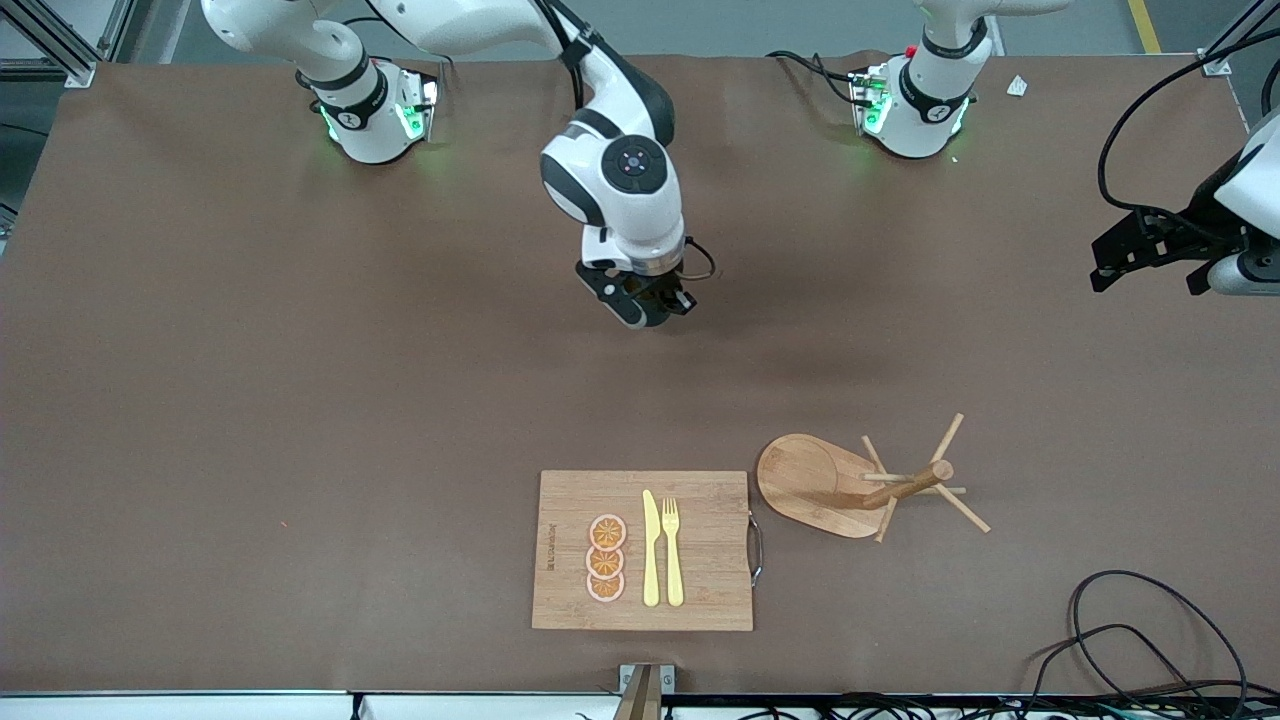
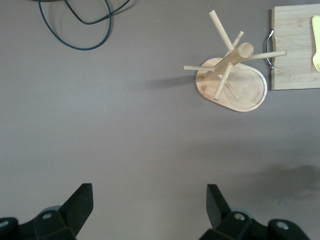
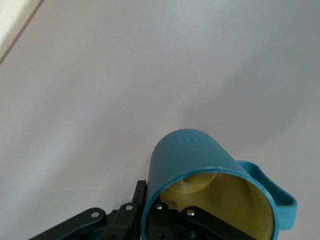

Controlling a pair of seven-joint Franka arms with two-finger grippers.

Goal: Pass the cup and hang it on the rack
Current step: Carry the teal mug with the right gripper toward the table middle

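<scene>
The dark teal cup (image 3: 200,160) with its mustard-yellow inside shows only in the right wrist view. My right gripper (image 3: 150,202) is shut on its rim, one finger inside and one outside, with the loop handle turned away from the fingers. In the front view that gripper (image 1: 648,300) hangs over the bare middle of the table and hides the cup. The wooden rack (image 1: 830,490) stands toward the left arm's end, next to the cutting board; it also shows in the left wrist view (image 2: 232,75). My left gripper (image 2: 150,200) is open and empty, held high over the table's left-arm end (image 1: 1150,268).
A bamboo cutting board (image 1: 700,560) with a metal handle lies near the front camera's edge. It carries orange slices (image 1: 606,558), a yellow knife (image 1: 651,550) and a yellow fork (image 1: 672,550). Black cables (image 1: 1150,640) loop at the corner nearest the camera, at the left arm's end.
</scene>
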